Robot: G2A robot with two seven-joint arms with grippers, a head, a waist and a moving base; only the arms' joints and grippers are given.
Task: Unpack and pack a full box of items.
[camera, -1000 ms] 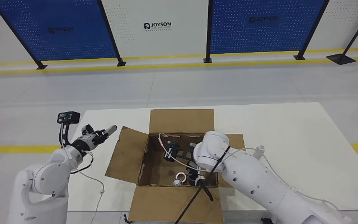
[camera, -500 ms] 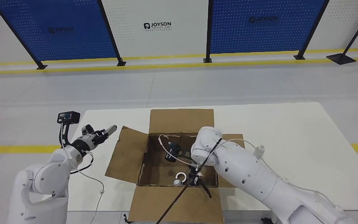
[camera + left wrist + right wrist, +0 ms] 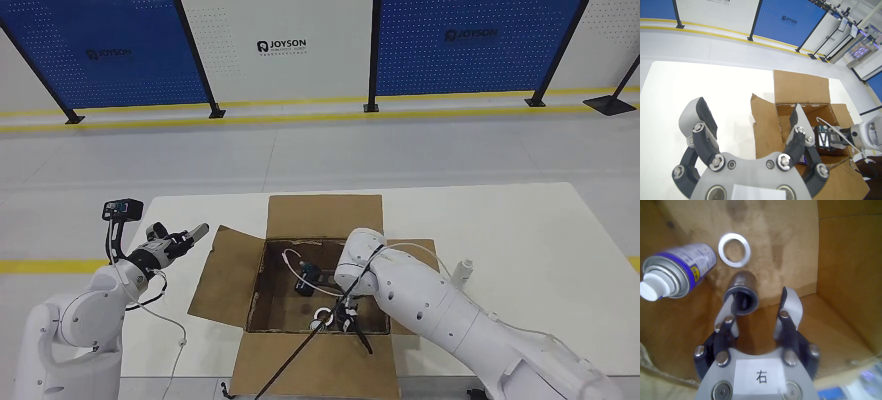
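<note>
Holds right gripper (image 3: pixel 757 295) released inside cardboard box (image 3: pixel 838 275); faces steel bushing (image 3: pixel 741 291) end-on, axis toward wrist, off-centre, in line with one jaw; leaves left gripper (image 3: pixel 749 103) spread outside the box.

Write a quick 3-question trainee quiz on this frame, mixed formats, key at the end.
1. The box holds a spray can, a metal ring and a metal cylinder. Which is nearest the right claw? A spray can, B metal ring, C metal cylinder.
2. True or false: the left claw is shut on the spray can.
3. Fill in: the right claw, down inside the box, is ___.
Key: 1 C. 2 False: it is open and off to the side of the box. 3 open.
</note>
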